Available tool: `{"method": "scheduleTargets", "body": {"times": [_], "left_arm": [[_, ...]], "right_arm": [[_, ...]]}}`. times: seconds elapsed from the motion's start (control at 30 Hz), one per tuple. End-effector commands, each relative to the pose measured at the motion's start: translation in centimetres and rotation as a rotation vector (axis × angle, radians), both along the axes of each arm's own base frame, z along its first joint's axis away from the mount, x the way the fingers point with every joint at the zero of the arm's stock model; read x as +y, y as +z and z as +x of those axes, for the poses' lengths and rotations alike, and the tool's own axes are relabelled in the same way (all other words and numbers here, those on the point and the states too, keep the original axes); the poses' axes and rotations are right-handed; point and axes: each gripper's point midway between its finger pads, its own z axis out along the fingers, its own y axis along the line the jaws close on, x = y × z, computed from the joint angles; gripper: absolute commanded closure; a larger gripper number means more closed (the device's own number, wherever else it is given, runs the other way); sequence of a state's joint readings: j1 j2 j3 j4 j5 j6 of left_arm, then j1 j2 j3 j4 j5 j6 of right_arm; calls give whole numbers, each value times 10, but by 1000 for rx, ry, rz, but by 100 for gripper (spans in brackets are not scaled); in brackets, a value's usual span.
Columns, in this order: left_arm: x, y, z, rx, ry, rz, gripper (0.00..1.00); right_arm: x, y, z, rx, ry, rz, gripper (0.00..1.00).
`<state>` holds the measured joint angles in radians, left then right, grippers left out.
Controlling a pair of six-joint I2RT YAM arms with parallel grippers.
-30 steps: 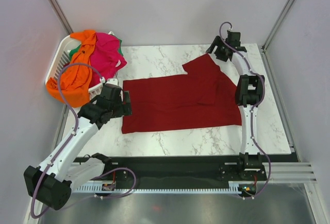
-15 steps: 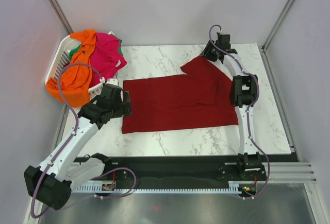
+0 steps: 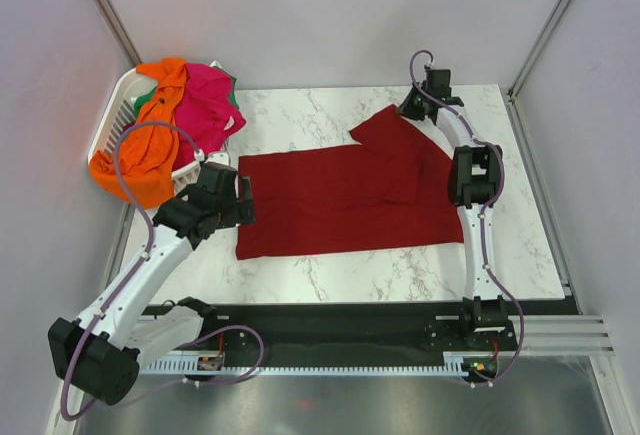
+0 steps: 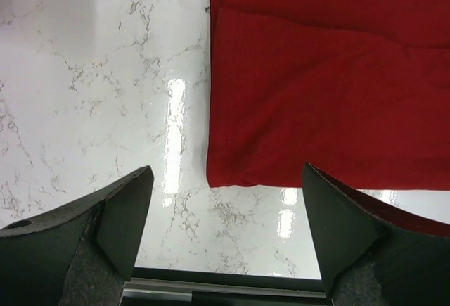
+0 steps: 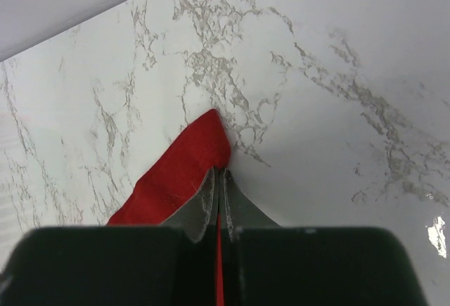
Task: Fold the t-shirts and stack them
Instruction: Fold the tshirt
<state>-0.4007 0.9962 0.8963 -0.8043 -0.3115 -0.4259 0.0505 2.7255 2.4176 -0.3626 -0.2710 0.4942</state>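
Early yet: the dark red cotton t-shirt (image 3: 350, 200) lies flat on the marble desk (image 3: 300, 120), its far corner pinched by the closed right hand (image 5: 219, 174), left hand (image 4: 226, 176) gaping empty, other bright shirts (image 3: 165, 130) heaped unfolded in the white slatted basket (image 3: 107, 120).

Right hand (image 5: 219, 183) pinching the corner of a dark red t-shirt (image 5: 184, 171), white marble table (image 5: 330, 46) beneath

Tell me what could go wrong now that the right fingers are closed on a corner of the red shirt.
1. The right fingers pinch only the very tip of the red shirt, so it may slip out when lifted.
2. The left fingers stand open by the near corner and hold nothing, so a one-sided pull may drag and wrinkle the cloth.
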Motion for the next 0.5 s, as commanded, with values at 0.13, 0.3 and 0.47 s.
{"method": "scheduleTargets", "body": {"times": [0.13, 0.3, 0.47], "left_arm": [[-14, 9, 54, -5, 23, 32, 9], [-43, 10, 124, 13, -13, 62, 11], [-62, 11, 197, -13, -34, 92, 12]], "right_arm": [[-4, 67, -35, -28, 50, -69, 100], [-44, 93, -67, -22, -45, -91, 100], [-80, 91, -72, -10, -91, -87, 100]]}}
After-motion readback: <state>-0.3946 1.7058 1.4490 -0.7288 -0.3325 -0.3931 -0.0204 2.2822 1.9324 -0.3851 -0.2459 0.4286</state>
